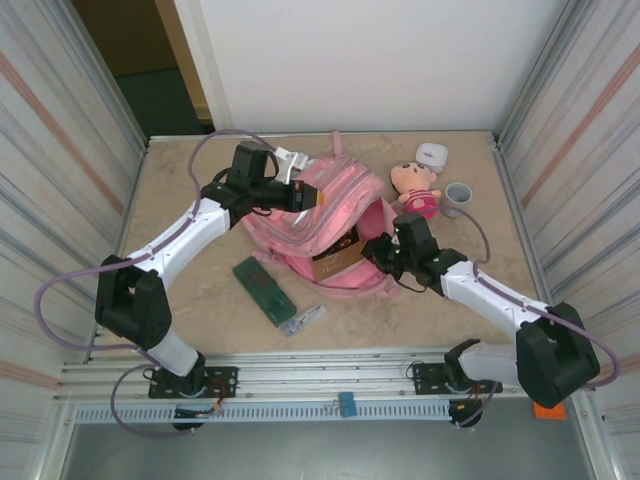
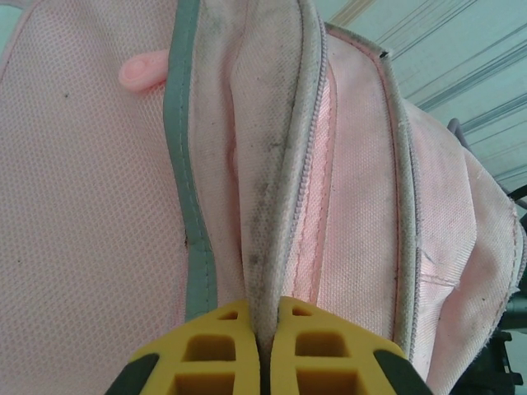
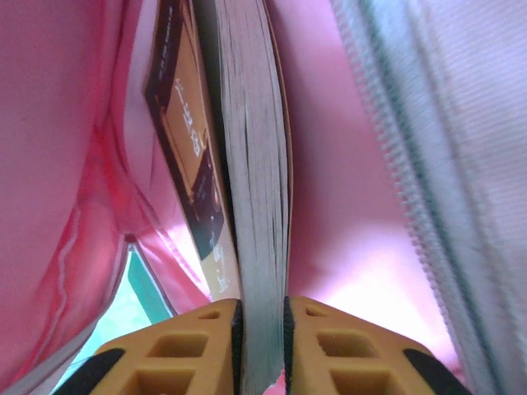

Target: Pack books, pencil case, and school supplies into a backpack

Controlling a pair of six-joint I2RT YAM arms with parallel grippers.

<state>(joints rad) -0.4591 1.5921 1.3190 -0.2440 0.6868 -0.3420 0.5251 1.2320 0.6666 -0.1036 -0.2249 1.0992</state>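
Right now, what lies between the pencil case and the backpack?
Nothing; the top view shows just a narrow bare strip of table between pencil case and backpack.

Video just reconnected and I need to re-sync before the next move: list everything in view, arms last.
backpack: one, pink, table centre, opening toward the right arm
book: one, brown-tan, partly inside the backpack's opening
pencil case: one, dark green, flat on the table, near-left of the backpack
pen: one, clear and silver, on the table beside the pencil case's near end
plush doll: one, pink, right of the backpack
small container: one, white, beyond the doll
cup: one, grey, right of the doll
left gripper: one, yellow pads, shut on the backpack's zipper edge
right gripper: one, yellow pads, closing on the book inside the backpack
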